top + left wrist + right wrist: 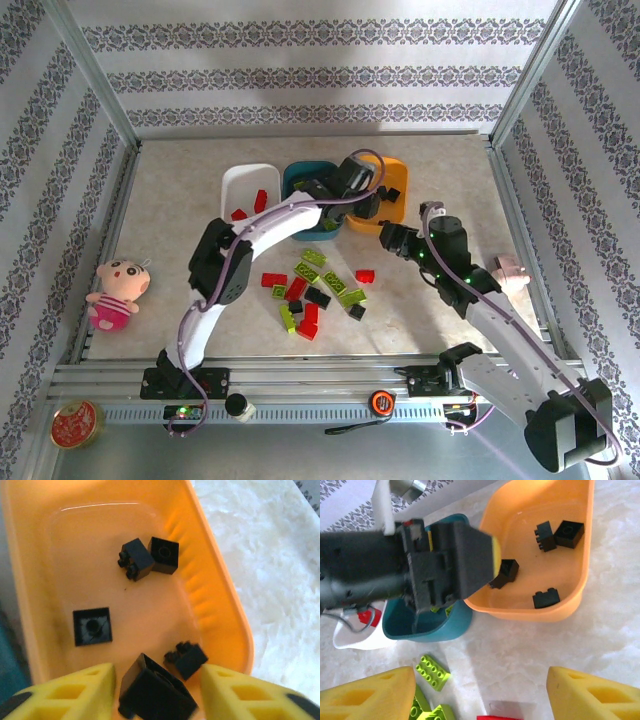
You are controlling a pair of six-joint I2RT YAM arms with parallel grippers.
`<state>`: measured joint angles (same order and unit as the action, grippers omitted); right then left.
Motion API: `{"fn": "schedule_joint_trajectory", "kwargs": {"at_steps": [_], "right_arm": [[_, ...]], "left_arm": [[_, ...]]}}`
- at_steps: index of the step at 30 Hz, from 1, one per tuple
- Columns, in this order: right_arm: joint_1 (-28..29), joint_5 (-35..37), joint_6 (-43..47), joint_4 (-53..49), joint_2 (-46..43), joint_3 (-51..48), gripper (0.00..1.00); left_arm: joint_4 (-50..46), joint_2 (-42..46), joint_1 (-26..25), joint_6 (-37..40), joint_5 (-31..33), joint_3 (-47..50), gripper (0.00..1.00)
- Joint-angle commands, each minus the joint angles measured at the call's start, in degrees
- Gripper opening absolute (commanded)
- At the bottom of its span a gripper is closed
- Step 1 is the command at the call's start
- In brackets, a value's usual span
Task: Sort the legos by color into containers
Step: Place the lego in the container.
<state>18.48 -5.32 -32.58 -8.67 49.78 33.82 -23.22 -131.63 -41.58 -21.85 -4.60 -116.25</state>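
**Black brick tilted between the parted left fingers, above the orange tub**

The left fingers (75, 692) stand slightly apart. The black brick (152, 692) sits between them, tilted and blurred, with a sliver of orange showing on each side. It hangs over the near end of the orange tub (220, 610), whose long axis runs away from the arms.

Four black bricks lie in that tub. One lies on its side (137, 558) with its studs pointing left, touching a second (164, 555). A flat square one (92, 626) lies apart, and a small one (186, 659) lies nearest the fingers.

In the right wrist view the left arm's dark wrist hides the square one.

The right fingers (370, 695) are wide and hold nothing. They are above the bench (180, 190), near a lime green brick (432, 672).

The top view shows the teal tub (295, 180) and the white tub (245, 185) left of the orange one. It also shows the loose pile of legos (315, 290), a plush doll (118, 292) and a round red tin (75, 425).
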Motion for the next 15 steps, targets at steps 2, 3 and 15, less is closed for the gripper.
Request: {"fn": "schedule_joint_trajectory", "kwargs": {"at_steps": [2, 3, 15], "right_arm": [[-0.6, 0.8, 1.5, -3.1, -2.4, -2.1, 0.73], [-0.6, 0.7, 1.4, -3.2, -2.7, -2.5, 0.74], [7.1, -0.3, -1.3, -0.3, 6.1, -5.6, 0.73]], "left_arm": [[-4.9, -1.1, 0.7, -0.2, -1.2, -5.4, 0.64], [-4.5, -0.2, 0.7, -0.3, -1.1, -5.2, 0.66], [17.7, 33.9, 3.2, -6.0, -0.2, 39.5, 0.92]]}}
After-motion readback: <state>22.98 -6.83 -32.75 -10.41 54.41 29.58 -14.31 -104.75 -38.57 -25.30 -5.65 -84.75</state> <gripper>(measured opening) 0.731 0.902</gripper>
